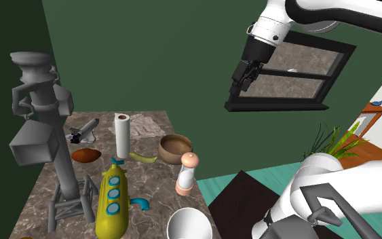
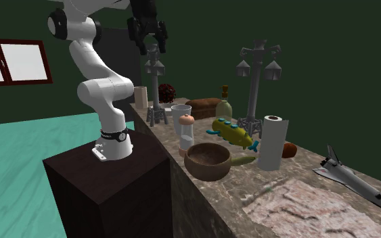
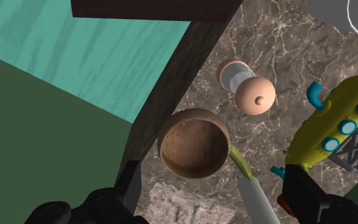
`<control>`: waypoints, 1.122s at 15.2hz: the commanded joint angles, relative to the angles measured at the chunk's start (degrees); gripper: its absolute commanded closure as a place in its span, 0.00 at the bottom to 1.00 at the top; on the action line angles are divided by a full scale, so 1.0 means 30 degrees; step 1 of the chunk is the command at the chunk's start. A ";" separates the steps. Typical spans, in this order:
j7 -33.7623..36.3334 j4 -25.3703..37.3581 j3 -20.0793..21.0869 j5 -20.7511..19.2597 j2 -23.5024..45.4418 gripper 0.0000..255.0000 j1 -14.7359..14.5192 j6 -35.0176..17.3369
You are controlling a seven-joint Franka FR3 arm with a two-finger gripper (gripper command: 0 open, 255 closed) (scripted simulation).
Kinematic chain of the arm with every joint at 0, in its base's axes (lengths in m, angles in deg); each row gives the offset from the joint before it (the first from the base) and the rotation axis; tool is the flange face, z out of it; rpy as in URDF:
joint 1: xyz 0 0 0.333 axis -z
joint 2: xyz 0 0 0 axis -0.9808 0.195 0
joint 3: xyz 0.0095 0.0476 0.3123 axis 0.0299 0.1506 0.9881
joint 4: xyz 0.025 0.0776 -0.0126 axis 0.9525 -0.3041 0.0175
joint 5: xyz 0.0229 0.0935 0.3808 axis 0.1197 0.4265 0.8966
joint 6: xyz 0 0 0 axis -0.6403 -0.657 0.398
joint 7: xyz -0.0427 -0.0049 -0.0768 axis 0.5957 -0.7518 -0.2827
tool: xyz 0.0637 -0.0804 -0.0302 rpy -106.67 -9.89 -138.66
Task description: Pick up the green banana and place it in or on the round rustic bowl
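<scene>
Green and slim, the banana [image 1: 143, 157] lay on the marble counter [image 1: 157, 185], between the brown bowl [image 1: 176, 148] and the upright paper towel roll [image 1: 121, 134]. The gripper [image 1: 242, 83] hung high above, jaws wide and empty. On a descent there, a finger might clip the roll or the bowl and knock it over.

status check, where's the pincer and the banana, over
Pincer open, empty, high above the table. Banana flat on the table between bowl and paper roll. Roll stands close beside it, may crowd the grasp.
</scene>
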 commanded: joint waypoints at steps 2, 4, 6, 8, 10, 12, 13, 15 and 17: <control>-0.0264 -0.0282 -0.0007 0.0016 0.0365 0.00 -0.0137 -0.0587; -0.0792 -0.0775 -0.0017 0.0056 0.1164 0.00 -0.0413 -0.1756; -0.1320 -0.1173 -0.0023 0.0106 0.2049 0.00 -0.0694 -0.2916; -0.1852 -0.1476 -0.0022 0.0170 0.3016 0.00 -0.0973 -0.4062; -0.2383 -0.1683 -0.0017 0.0245 0.4059 0.00 -0.1258 -0.5188; -0.2915 -0.1795 -0.0006 0.0332 0.5172 0.00 -0.1544 -0.6287; -0.3182 -0.1816 0.0001 0.0379 0.5751 0.00 -0.1688 -0.6824; -0.3717 -0.1786 0.0023 0.0484 0.6953 0.00 -0.1973 -0.7870; -0.4255 -0.1664 0.0057 0.0601 0.8205 0.00 -0.2251 -0.8871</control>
